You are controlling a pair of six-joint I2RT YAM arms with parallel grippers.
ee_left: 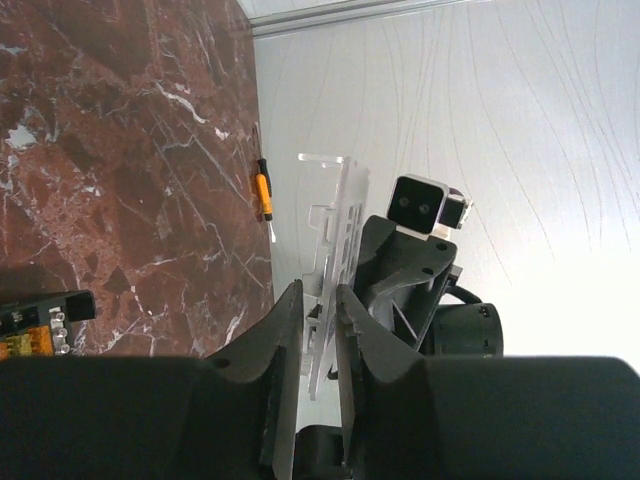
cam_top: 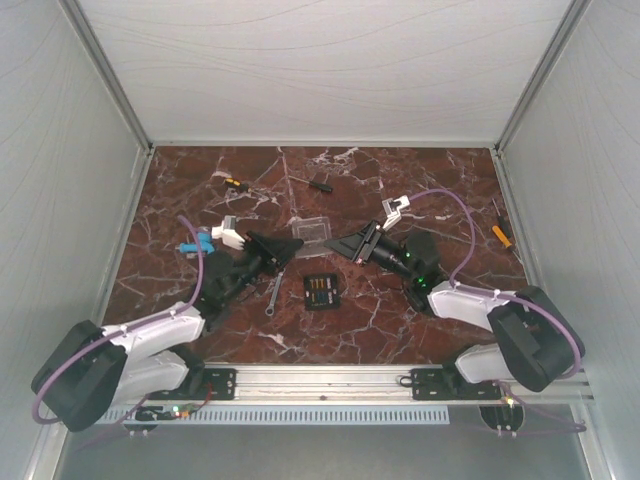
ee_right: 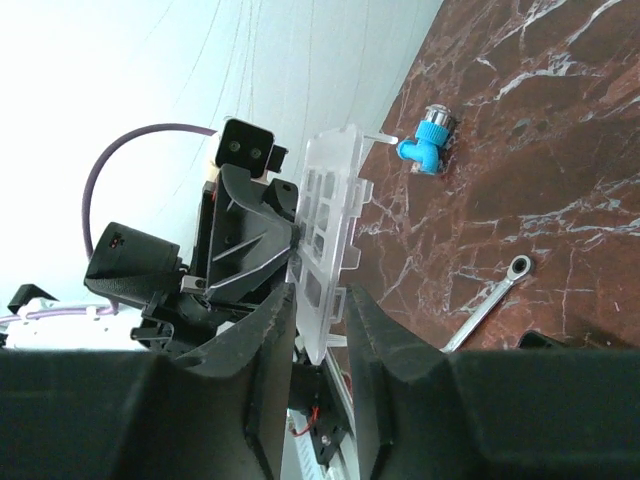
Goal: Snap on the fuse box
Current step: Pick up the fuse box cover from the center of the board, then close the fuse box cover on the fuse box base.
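The fuse box is a small black box with orange-yellow fuses. It lies on the marble table in front of both grippers, and its edge shows in the left wrist view. The flat clear cover hangs in the air above the table, between the two grippers. My left gripper is shut on one edge of the cover. My right gripper is closed on the opposite edge. The two grippers face each other tip to tip. The left gripper's jaws stand narrower than the right gripper's.
A silver wrench lies left of the fuse box. A blue fitting sits at the left by my left arm. An orange screwdriver lies at the right edge. A black screwdriver and a small driver lie farther back.
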